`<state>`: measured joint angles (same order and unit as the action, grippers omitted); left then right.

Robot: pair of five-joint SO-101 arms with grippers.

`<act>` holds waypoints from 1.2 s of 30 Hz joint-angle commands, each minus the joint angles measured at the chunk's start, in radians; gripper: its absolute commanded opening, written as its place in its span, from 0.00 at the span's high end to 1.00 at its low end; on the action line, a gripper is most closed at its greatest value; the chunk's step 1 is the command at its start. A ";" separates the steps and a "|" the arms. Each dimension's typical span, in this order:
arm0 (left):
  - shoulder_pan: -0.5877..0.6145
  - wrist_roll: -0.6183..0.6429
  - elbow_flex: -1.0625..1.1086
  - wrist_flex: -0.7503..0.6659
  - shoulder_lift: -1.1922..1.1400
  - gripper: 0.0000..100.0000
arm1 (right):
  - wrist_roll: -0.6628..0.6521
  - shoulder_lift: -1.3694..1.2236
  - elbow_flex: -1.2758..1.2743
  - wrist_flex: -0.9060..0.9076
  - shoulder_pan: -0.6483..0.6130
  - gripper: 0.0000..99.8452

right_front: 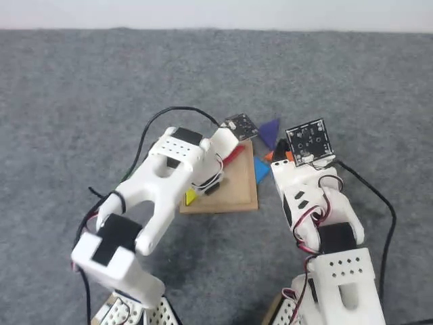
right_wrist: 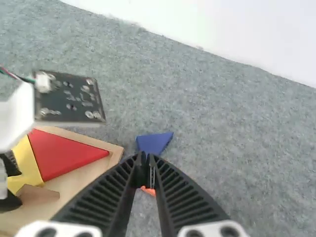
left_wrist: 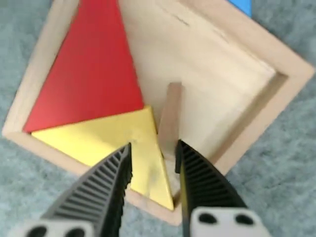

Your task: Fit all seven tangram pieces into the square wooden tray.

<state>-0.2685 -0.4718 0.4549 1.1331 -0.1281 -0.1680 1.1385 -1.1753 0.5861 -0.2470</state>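
The square wooden tray (left_wrist: pixel 237 118) holds a red triangle (left_wrist: pixel 94 64) and a yellow triangle (left_wrist: pixel 133 143) side by side along two adjoining walls. A wood-brown piece (left_wrist: pixel 170 118) sits in the tray just ahead of my left gripper (left_wrist: pixel 153 150), which hovers open over the yellow triangle's corner. My right gripper (right_wrist: pixel 144 165) is beside the tray (right_front: pixel 230 196), shut above a small orange piece (right_wrist: pixel 147 189). A dark blue triangle (right_wrist: pixel 154 142) lies on the carpet just past its tips. A light blue piece (right_front: pixel 260 169) rests at the tray's right edge.
Grey carpet (right_front: pixel 81 101) covers the table, open to the left and far side. The left arm (right_front: pixel 169 179) hangs over the tray's left half, with its camera board (right_wrist: pixel 69 97) above the red triangle. Black cables trail from both arms.
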 commanded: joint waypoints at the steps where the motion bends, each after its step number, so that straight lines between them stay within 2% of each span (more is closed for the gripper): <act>1: 0.005 0.009 0.025 -0.020 0.120 0.85 | 0.009 0.012 0.014 0.002 -0.039 0.99; 9: 0.008 0.012 0.148 -0.089 0.261 0.85 | 0.000 -0.323 0.160 0.007 -0.074 0.99; 12: 0.048 0.084 0.185 -0.120 0.325 0.85 | -0.048 -0.495 0.244 0.008 -0.077 0.99; 15: 0.109 0.216 0.228 -0.178 0.396 0.85 | -0.098 -0.633 0.318 0.010 -0.102 0.99; 19: 0.193 0.345 0.325 -0.244 0.514 0.85 | -0.250 -0.766 0.367 0.010 -0.208 0.99; 24: 0.301 0.437 0.481 -0.328 0.690 0.85 | -0.324 -0.868 0.399 0.010 -0.325 0.99; 30: 0.463 0.563 0.602 -0.358 0.850 0.85 | -0.394 -0.924 0.439 0.010 -0.344 0.87; 36: 0.652 0.612 0.687 -0.377 0.939 0.85 | -0.537 -0.967 0.446 0.005 -0.406 0.86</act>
<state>0.3161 0.1204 1.1331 0.7971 0.7511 -0.6329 0.1749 -0.7887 0.5861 -0.6199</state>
